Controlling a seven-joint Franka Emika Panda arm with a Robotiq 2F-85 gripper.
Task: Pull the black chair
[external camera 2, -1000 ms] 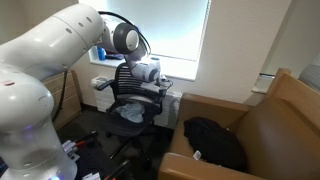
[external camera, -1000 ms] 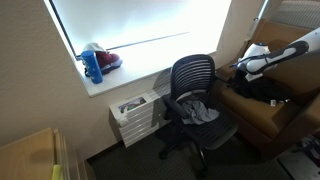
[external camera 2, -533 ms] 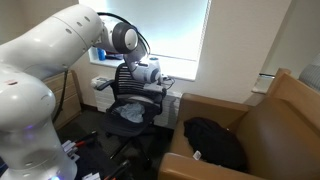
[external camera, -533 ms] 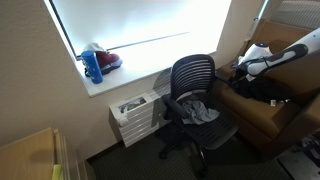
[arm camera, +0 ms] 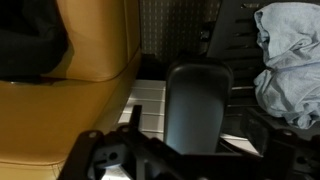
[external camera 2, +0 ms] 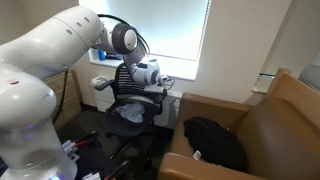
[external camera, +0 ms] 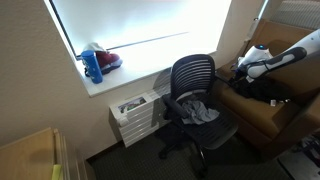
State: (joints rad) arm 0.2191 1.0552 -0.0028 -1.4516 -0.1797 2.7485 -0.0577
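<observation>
Bright window fills the upper frame in both exterior views. Mid-frame stands the black chair, its back upright toward the window and its seat facing the lower edge. In the wrist view its armrest runs vertically, with the hand spread below it.

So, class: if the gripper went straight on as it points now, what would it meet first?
Probably the black chair's armrest, dead ahead of the gripper in the wrist view; depth unclear.
</observation>
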